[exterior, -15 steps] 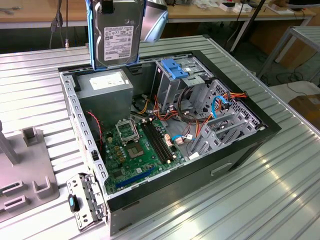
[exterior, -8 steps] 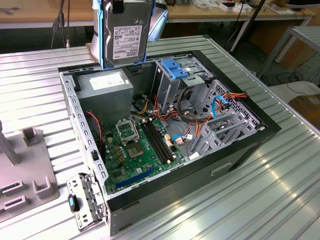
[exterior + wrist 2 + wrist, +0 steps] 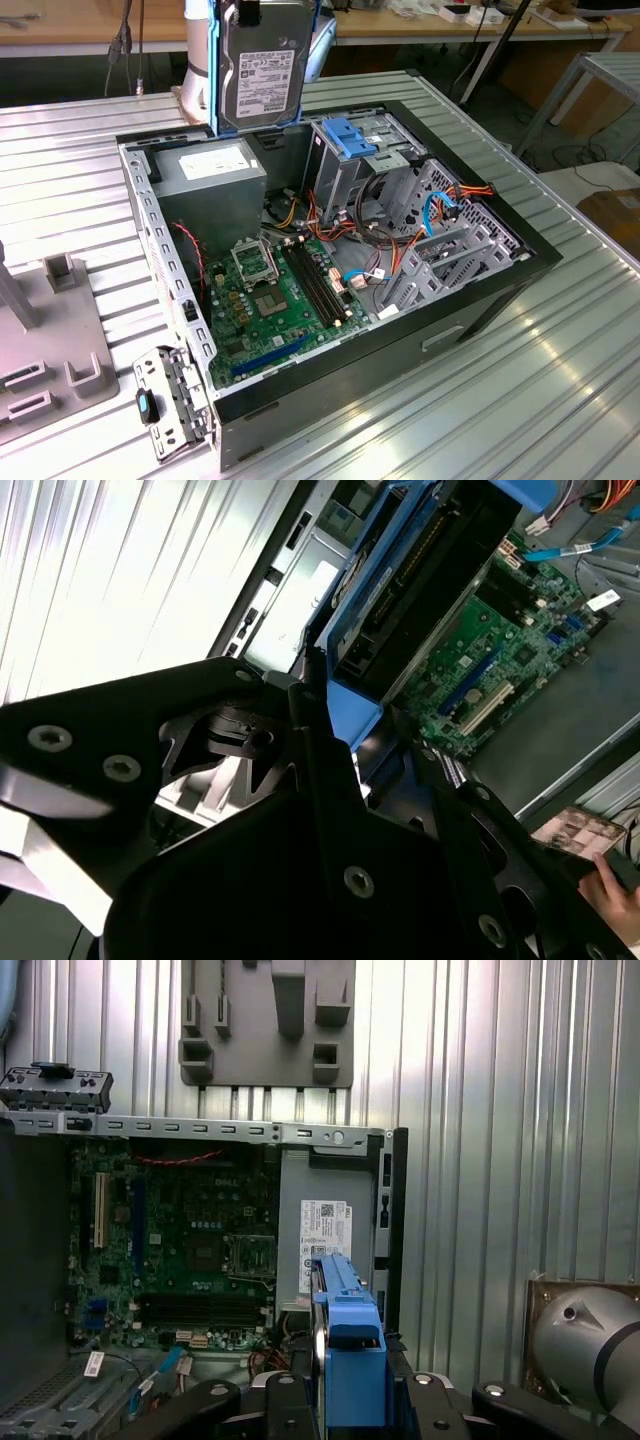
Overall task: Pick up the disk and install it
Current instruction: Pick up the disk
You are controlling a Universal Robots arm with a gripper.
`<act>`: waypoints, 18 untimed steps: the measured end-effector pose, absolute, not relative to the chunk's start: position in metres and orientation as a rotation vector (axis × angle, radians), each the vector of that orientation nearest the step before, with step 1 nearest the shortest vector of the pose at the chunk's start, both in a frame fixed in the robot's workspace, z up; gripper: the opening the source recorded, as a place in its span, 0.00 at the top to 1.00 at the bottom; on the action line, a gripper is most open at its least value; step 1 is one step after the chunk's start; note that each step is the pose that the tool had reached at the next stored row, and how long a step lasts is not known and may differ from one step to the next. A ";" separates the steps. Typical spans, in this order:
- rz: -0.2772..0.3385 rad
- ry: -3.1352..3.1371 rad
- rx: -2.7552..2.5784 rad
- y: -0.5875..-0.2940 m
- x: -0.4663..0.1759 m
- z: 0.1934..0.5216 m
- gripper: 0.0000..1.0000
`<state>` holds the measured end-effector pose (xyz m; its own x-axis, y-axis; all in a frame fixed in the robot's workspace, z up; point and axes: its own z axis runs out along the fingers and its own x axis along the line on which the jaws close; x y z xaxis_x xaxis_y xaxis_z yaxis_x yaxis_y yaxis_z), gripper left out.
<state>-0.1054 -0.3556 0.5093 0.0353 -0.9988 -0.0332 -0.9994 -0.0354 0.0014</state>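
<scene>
Flat grey metal disk (image 3: 262,65), white-labelled with light-blue plastic bracket, hangs upright over the open black computer case (image 3: 470,320) on the ribbed metal counter (image 3: 560,400), clamped in the black end effector (image 3: 353,1405); squaring it with the blue-latched metal drive cage (image 3: 338,172) seems key.

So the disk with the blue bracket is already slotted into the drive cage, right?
No. The disk with the blue bracket is not in the drive cage; the exterior view shows it held upright in the air above the open computer case.
</scene>
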 end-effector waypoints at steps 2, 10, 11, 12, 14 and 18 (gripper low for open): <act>0.039 2.166 -2.244 -0.356 -0.103 0.509 0.64; 0.039 2.166 -2.244 -0.356 -0.093 0.509 0.64; 0.039 2.166 -2.244 -0.356 -0.092 0.509 0.64; 0.039 2.166 -2.244 -0.356 -0.091 0.509 0.64; 0.039 2.166 -2.244 -0.356 -0.088 0.509 0.64; 0.039 2.166 -2.244 -0.356 -0.085 0.509 0.64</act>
<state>-0.0851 -0.3556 0.5091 0.0353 -0.9988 -0.0333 -0.9994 -0.0354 0.0014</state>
